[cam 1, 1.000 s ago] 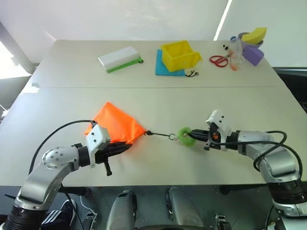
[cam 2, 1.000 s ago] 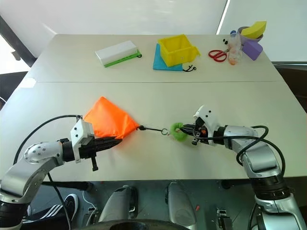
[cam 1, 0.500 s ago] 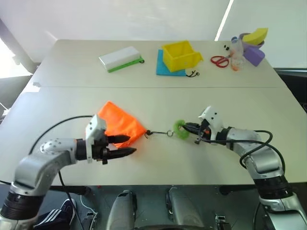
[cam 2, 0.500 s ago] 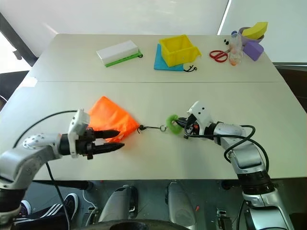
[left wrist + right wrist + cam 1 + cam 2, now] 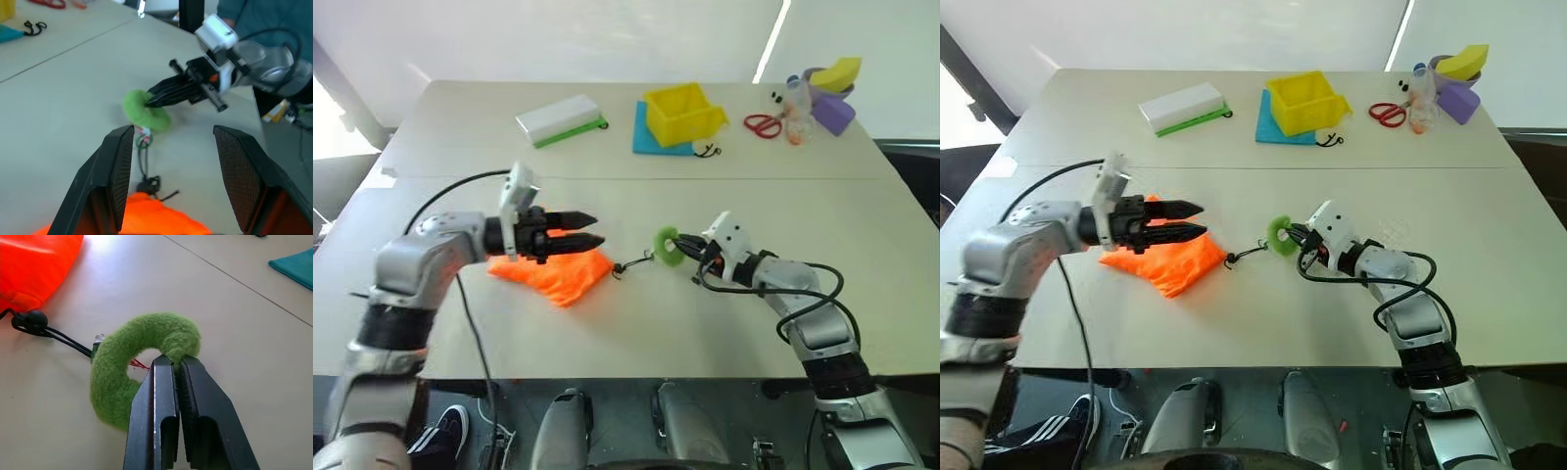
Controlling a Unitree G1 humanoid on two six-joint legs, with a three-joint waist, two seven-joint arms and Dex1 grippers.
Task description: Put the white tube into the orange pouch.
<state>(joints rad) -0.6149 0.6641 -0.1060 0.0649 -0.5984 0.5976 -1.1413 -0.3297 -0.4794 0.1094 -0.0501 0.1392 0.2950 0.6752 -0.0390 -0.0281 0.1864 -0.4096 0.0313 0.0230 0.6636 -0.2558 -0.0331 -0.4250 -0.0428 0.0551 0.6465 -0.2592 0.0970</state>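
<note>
The orange pouch (image 5: 553, 274) lies slumped flat on the near left part of the table. Its black cord (image 5: 631, 262) runs slack to the green ring (image 5: 666, 245). My left gripper (image 5: 592, 228) hovers open well above the pouch's far edge, pointing toward the ring, with nothing between its fingers (image 5: 117, 176). My right gripper (image 5: 171, 363) is shut on the green ring (image 5: 142, 382), pinching its fuzzy rim just above the table. The left wrist view looks past the pouch (image 5: 146, 223) at the ring (image 5: 144, 110) and the right gripper (image 5: 159, 98). The white tube is out of view.
At the back of the table sit a white-and-green box (image 5: 558, 119), a yellow bin (image 5: 680, 113) on a teal cloth (image 5: 644, 139), red scissors (image 5: 761, 124) and purple and yellow items (image 5: 827, 93). A person in a teal top (image 5: 254, 19) stands beyond the table.
My left gripper opened, let go of the pouch and rose forward over it. The pouch sank flat. My right gripper carried the ring toward the pouch, slackening the cord.
</note>
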